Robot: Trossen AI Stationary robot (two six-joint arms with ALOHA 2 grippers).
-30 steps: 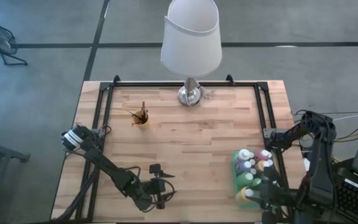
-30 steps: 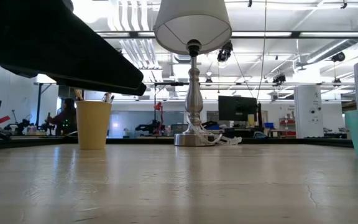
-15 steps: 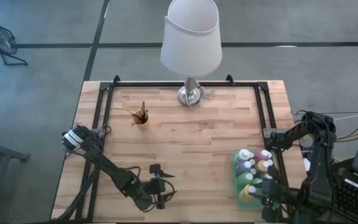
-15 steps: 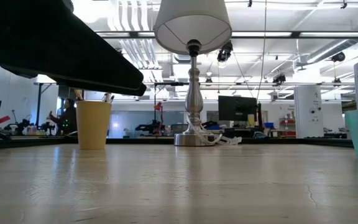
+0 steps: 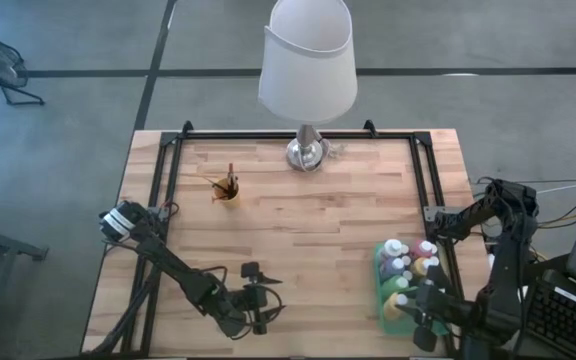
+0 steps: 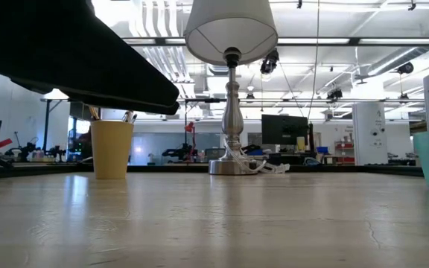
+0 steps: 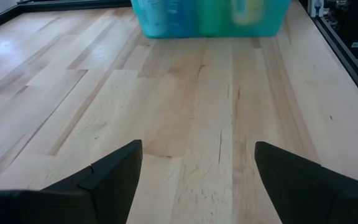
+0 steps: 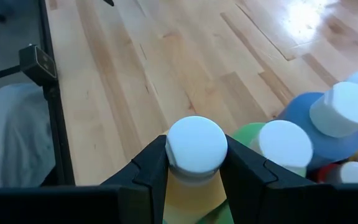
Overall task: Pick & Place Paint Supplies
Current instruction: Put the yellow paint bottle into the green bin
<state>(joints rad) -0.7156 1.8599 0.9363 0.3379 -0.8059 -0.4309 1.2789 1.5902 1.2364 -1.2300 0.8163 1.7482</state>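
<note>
1. Take the lamp (image 5: 307, 75), at the far middle of the table (image 5: 328, 235), as your landmark. Nearer you and left of it stands a yellow cup (image 5: 227, 190) with dark-handled paintbrushes (image 5: 231, 176) sticking up out of it.

2. Your left gripper (image 5: 256, 296) waits well nearer you than the lamp and a little left of it, low over bare wood. Its fingers (image 7: 114, 171) stand wide apart with nothing between them, pointing across the boards toward the tray.

3. The paint bottles (image 5: 404, 266) are bunched upright in the green tray (image 5: 380, 268), nearer you and to the right of the lamp, at the table's right edge. White caps crowd each other closely.

4. Your right gripper (image 8: 196, 163) is over the near end of that tray. Its jaws are clamped on the yellow bottle (image 8: 194, 186), squeezing just under the white cap (image 8: 196, 144). A green bottle (image 8: 283, 144) and a blue bottle (image 8: 340, 112) stand just beside it.

5. Handling, as a judgement: these bottles look light, stiff plastic, smooth-sided and likely slippery. The neck under the cap is the safest hold, since the cap's lip should stop a slide.

6. Lift straight up if you raise it; neighbours stand close enough to be tipped. Brushes are thin and light, so grip them mid-handle.
</note>
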